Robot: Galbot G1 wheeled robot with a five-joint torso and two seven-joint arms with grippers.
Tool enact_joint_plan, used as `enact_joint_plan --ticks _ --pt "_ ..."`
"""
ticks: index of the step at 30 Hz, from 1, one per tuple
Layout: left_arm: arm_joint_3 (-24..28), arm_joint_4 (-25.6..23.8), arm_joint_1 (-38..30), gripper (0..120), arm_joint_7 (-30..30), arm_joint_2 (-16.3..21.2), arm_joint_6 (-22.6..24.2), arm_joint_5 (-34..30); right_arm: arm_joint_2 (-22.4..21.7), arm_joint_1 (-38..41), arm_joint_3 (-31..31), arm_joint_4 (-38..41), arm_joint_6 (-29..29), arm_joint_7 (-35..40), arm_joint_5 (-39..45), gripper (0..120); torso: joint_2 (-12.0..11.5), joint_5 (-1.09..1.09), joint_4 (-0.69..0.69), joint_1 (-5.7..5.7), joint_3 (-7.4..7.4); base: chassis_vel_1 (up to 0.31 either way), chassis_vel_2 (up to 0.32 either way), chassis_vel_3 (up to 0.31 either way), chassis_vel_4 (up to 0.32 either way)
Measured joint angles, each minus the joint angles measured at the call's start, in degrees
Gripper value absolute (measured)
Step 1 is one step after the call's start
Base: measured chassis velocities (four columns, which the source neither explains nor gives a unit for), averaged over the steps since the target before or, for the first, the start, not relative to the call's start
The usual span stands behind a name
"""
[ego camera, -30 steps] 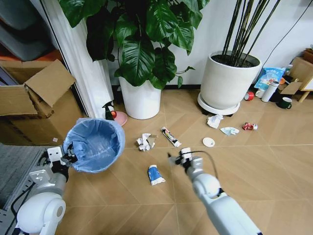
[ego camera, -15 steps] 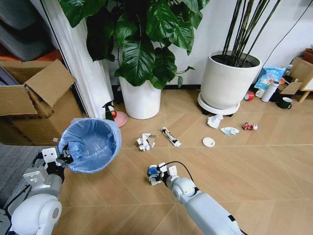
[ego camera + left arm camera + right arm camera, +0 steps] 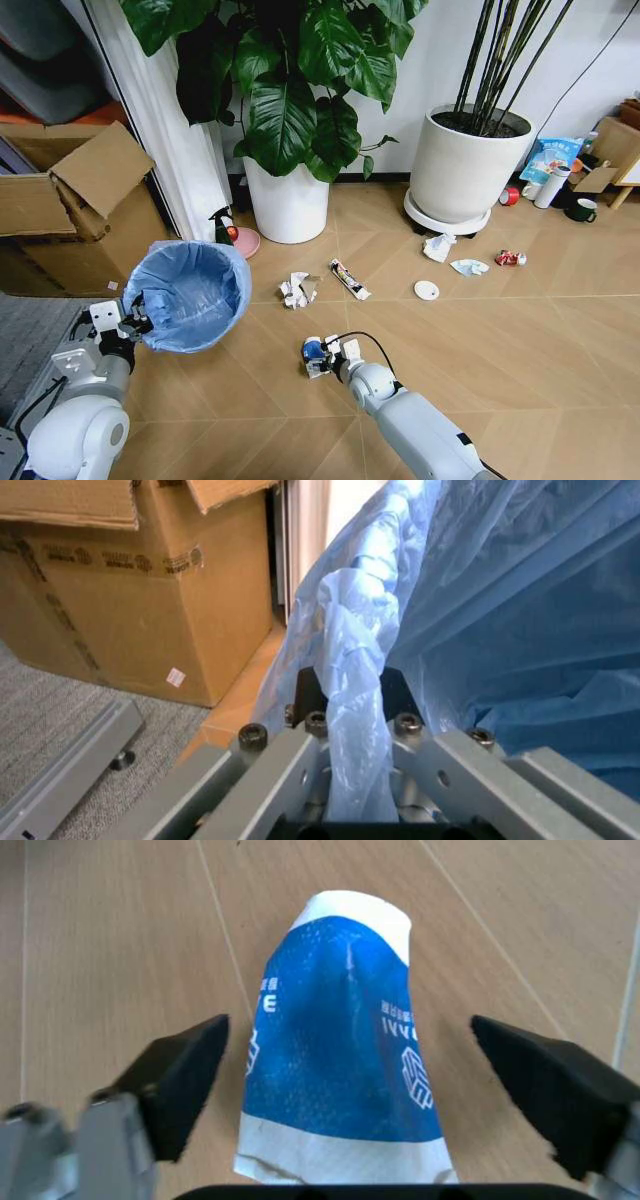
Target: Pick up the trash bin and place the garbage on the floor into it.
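Observation:
The trash bin (image 3: 190,295), dark with a light-blue bag, hangs tilted at the left above the floor (image 3: 520,330). My left gripper (image 3: 135,325) is shut on its rim; the left wrist view shows the fingers (image 3: 270,772) clamping the bag's folded edge (image 3: 350,705). My right gripper (image 3: 320,357) is low over the blue-white scrap (image 3: 312,350) and open. In the right wrist view the scrap (image 3: 340,1065) lies flat between the two fingers (image 3: 185,1080). More garbage lies beyond: crumpled white paper (image 3: 297,289), a wrapper (image 3: 349,279), a white disc (image 3: 427,290), a tissue (image 3: 438,247), a pale scrap (image 3: 469,267) and a red can (image 3: 510,258).
Two big white plant pots (image 3: 288,205) (image 3: 465,165) stand against the back wall. Cardboard boxes (image 3: 70,200) crowd the left, beside a white pillar (image 3: 170,130). A spray bottle (image 3: 222,228) and pink dish (image 3: 246,241) sit near the bin. Cups and a blue snack bag (image 3: 552,158) are far right.
Over the last second my right gripper has dropped down and to the left onto the blue-white scrap, then held there. The bin has shifted slightly in my left gripper.

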Motion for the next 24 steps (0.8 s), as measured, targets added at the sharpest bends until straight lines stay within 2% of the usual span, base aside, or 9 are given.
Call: enact_joint_plan --ticks 4,7,8,11,12,16,17,20,24 --pt "0.14 0.01 -0.02 0 -0.02 0.11 0.04 0.00 0.43 -0.22 0.34 -0.77 0.53 -0.35 -0.18 73 0.00 0.00 0.00 0.00 0.00 0.000 0.000 0.000 0.000" --pt "0.34 0.01 0.02 0 -0.04 0.11 0.06 0.00 0.68 -0.59 0.57 -1.26 0.84 -0.37 -0.27 59 0.00 0.00 0.00 0.00 0.00 0.000 0.000 0.000 0.000" --pt "0.34 0.01 0.02 0 -0.04 0.11 0.06 0.00 0.68 -0.59 0.57 -1.26 0.84 -0.37 -0.27 59 0.00 0.00 0.00 0.00 0.00 0.000 0.000 0.000 0.000" --pt "0.55 -0.04 0.16 0 -0.09 0.11 0.08 0.02 0.98 -0.68 0.95 -1.92 1.14 -0.37 -0.31 43 0.00 0.00 0.00 0.00 0.00 0.000 0.000 0.000 0.000" --pt "0.55 -0.04 0.16 0 -0.09 0.11 0.08 0.02 0.98 -0.68 0.95 -1.92 1.14 -0.37 -0.31 43 0.00 0.00 0.00 0.00 0.00 0.000 0.000 0.000 0.000" --pt "0.56 -0.28 0.22 0 -0.17 0.32 0.10 0.03 1.12 -0.59 1.42 -2.58 1.40 -0.36 -0.41 25 0.00 0.00 0.00 0.00 -0.01 0.000 0.000 0.000 0.000" --pt "0.56 -0.28 0.22 0 -0.17 0.32 0.10 0.03 1.12 -0.59 1.42 -2.58 1.40 -0.36 -0.41 25 0.00 0.00 0.00 0.00 -0.01 0.000 0.000 0.000 0.000" --pt "0.55 -0.46 0.39 0 -0.23 0.39 0.13 0.02 1.35 -0.61 1.86 -2.80 1.62 -0.06 -0.48 11 0.00 0.00 0.01 0.00 -0.01 0.000 0.000 0.000 0.000" --pt "0.53 -0.61 0.53 0 -0.26 0.51 0.20 -0.02 1.42 -0.80 2.38 -2.51 1.72 0.65 -0.41 2 0.00 0.01 0.01 0.00 -0.01 0.000 0.000 0.000 0.000"
